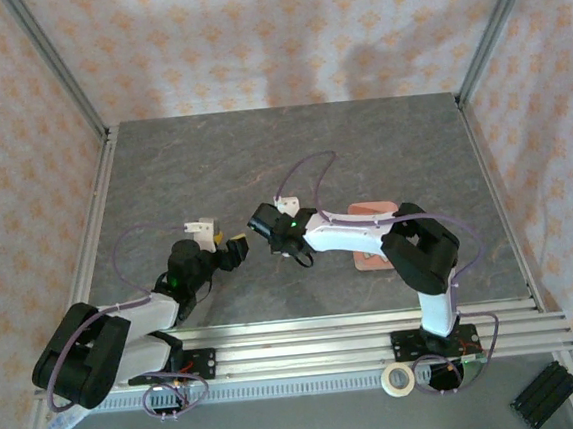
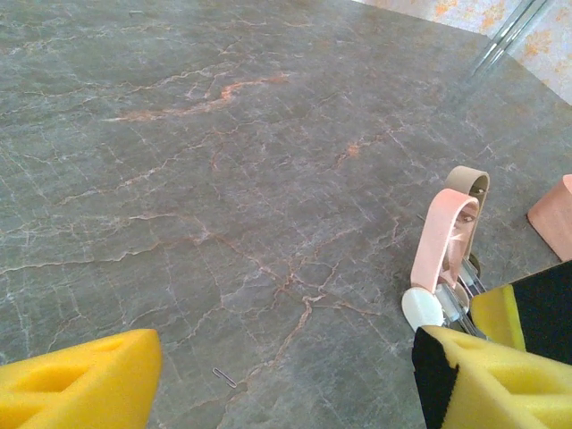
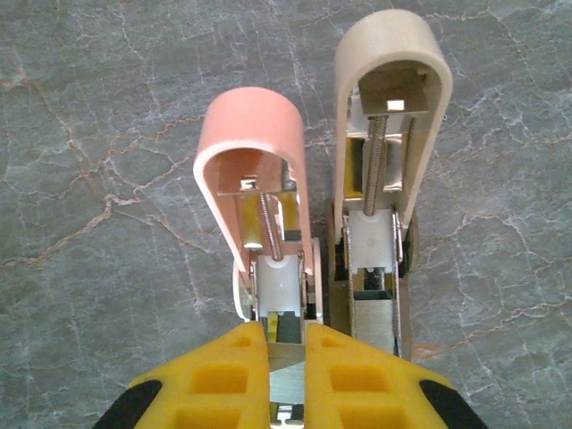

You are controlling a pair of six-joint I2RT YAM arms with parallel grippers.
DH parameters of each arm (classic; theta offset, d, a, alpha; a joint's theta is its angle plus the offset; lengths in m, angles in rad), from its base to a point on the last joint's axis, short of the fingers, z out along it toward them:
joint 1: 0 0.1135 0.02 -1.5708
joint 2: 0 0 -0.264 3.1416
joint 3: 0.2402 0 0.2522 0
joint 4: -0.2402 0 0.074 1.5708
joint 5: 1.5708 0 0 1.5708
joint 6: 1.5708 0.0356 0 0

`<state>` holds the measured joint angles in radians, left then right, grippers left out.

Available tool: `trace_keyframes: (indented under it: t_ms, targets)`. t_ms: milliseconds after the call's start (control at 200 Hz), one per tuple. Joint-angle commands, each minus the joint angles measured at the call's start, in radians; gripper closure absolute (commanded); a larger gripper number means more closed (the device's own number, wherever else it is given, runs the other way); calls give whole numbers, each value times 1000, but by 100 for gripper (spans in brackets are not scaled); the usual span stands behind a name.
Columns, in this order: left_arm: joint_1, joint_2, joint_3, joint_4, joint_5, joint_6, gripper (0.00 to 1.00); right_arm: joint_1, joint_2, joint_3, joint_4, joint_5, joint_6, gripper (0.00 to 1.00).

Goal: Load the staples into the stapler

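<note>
Pink stapler [image 3: 255, 125] open in right hand [image 3: 286, 338], beige stapler [image 3: 393, 54] beside

Left end effector [image 1: 229, 246] seemingly near right end effector [image 1: 260, 226]

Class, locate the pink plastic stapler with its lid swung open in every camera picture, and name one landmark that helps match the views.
Top external: the pink plastic stapler is a small pale shape left of centre.
Left wrist: the stapler stands at the right, lid raised.
Right wrist: the stapler is centre-left, just above the right gripper.
Landmark: the beige stapler beside it in both wrist views.
</note>
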<state>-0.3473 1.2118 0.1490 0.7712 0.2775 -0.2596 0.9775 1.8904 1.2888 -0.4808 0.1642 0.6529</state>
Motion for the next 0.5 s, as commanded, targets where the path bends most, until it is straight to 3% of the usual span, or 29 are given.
trace_keyframes:
  t_ms: [0,495]
  targets:
    - [-10,-17,15,-6,-2,25,26,6,12,32,-10,16,-10,88]
    - [-10,-19,21,-16,-1,25,25,6,38,32,-29,19,-2,88]
